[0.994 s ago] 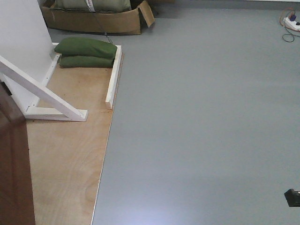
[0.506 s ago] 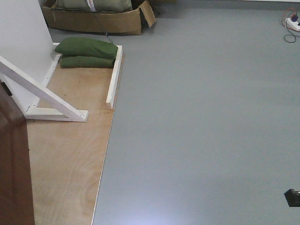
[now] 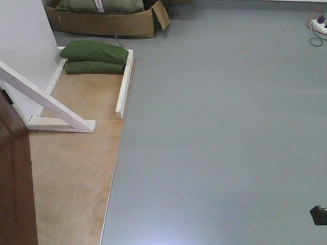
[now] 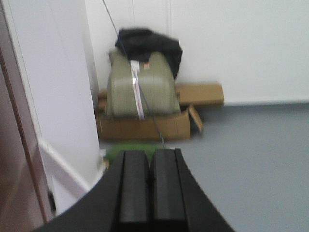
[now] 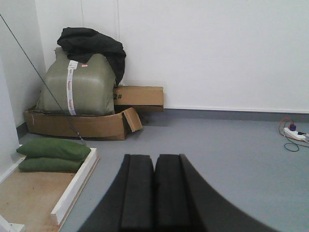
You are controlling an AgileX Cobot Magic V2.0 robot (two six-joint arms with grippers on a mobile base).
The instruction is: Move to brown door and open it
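Note:
The brown door (image 3: 15, 178) shows as a dark reddish-brown slab at the lower left of the front view, standing on the plywood base. Its edge (image 4: 17, 145) also fills the left side of the left wrist view; the handle is out of view. My left gripper (image 4: 150, 162) is shut with its black pads pressed together, holding nothing, just right of the door's edge. My right gripper (image 5: 154, 164) is shut and empty too, above the grey floor, away from the door.
A white frame with a diagonal brace (image 3: 48, 102) stands on the plywood base (image 3: 76, 173). Green sandbags (image 3: 94, 56) lie at its far end. A cardboard box (image 3: 102, 20) with a green bundle sits behind. A power strip (image 3: 318, 23) lies far right on the grey floor.
The view has shifted very slightly; the frame and sandbags sit a touch lower and to the right than a second ago. Both grippers stay shut.

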